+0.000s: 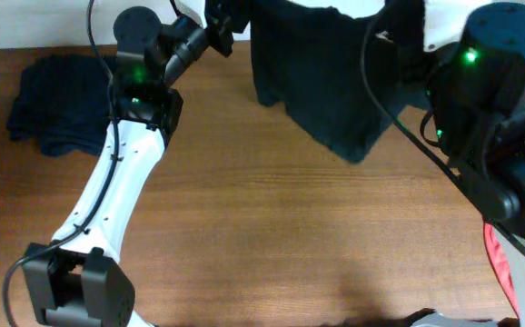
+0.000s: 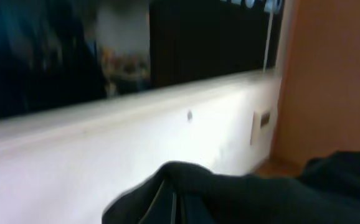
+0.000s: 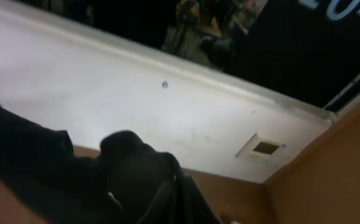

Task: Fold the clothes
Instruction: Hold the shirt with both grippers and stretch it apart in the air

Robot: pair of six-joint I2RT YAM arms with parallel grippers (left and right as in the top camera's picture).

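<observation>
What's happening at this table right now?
Two robot arms are holding a dark shirt up over the far side of the table. The left hand and the right hand are each shut on its upper edge, so it hangs between them. A pile of dark blue clothes lies beside the left arm.

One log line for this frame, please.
left gripper: shut on black garment | right gripper: shut on same | garment: hangs between both over table | navy pile: table's left side

Black T-shirt [image 1: 321, 82] aloft between left arm [image 1: 117, 173] and right arm [image 1: 490, 82]; navy heap [image 1: 58, 104] well apart.
</observation>
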